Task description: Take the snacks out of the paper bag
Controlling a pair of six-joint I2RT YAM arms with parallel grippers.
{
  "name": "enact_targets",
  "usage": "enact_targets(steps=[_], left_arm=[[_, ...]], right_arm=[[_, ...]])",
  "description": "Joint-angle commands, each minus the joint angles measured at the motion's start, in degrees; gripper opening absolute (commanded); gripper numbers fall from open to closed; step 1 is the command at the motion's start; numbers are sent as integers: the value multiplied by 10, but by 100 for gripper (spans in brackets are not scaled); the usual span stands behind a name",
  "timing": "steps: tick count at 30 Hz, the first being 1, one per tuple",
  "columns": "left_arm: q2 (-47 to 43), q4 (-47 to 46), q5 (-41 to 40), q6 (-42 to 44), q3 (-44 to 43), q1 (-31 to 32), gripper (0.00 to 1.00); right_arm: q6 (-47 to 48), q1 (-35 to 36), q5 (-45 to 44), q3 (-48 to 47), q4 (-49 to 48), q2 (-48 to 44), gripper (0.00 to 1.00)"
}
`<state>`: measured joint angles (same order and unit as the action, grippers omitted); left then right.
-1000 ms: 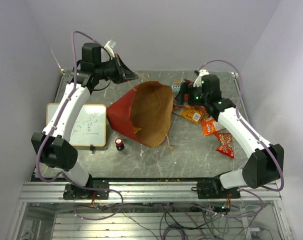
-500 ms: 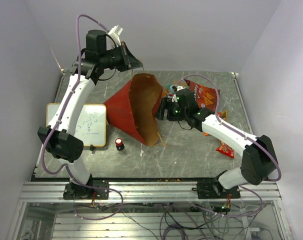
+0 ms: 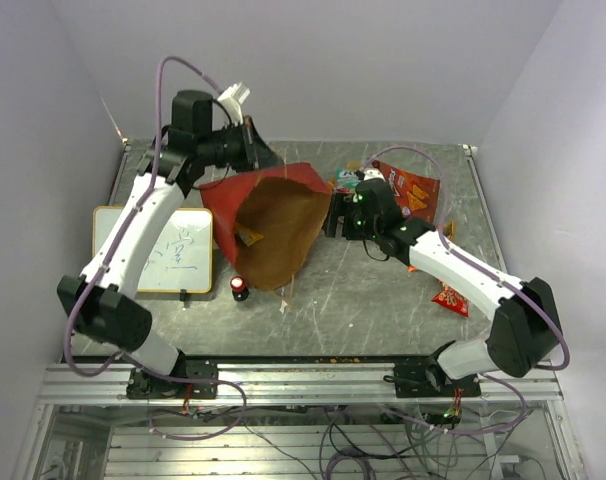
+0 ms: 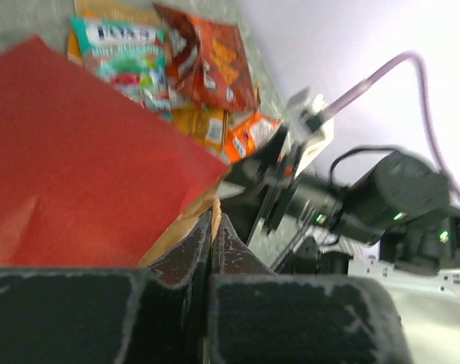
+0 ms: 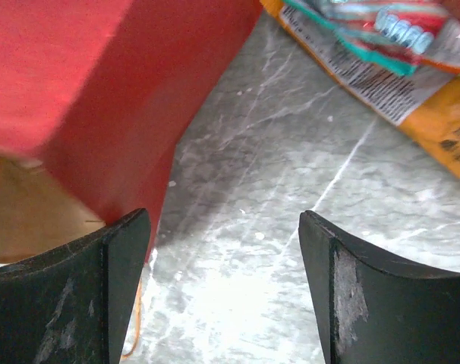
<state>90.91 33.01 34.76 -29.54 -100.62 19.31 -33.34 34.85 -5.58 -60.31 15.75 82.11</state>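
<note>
Red paper bag (image 3: 271, 228), brown inside, handle in clenched left fingers (image 4: 186, 254); right fingers (image 5: 120, 262) apart, empty.

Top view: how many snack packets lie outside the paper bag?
At least 5 show: chip bag behind the right arm, teal pack beside it, small red packet on the arm's near side, parts of orange and yellow packets around the arm. More may be hidden.

Top camera high at near edge, looking down and far; wrist cameras close-up; all share paper bag (image 3: 273, 225).
</note>
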Motion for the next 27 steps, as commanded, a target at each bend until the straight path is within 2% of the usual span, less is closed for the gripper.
enact_targets(steps=[1,4,8,13,18,22,24,27], left_arm=[[-73,-66,20,-32,119,2,7],[-99,-64,14,-47,167,2,7],[-115,-48,15,-52,171,2,7],[-108,-14,13,-46,136,2,7],[-104,14,1,-44,119,2,7],[-115,-9,9,-72,133,2,7],[-119,-15,9,-77,136,1,7],[-118,-4,2,-65,135,1,7]], right_arm=[[119,5,-37,9,2,-67,80],[231,18,18,52,-55,-124,80],[356,54,110,115,-157,-183,78],[505,100,292,143,-244,-150,72],[505,161,227,114,-360,-31,68],[488,180,106,100,-427,42,64],[471,180,37,79,-421,75,53],[442,180,-77,40,-362,126,34]])
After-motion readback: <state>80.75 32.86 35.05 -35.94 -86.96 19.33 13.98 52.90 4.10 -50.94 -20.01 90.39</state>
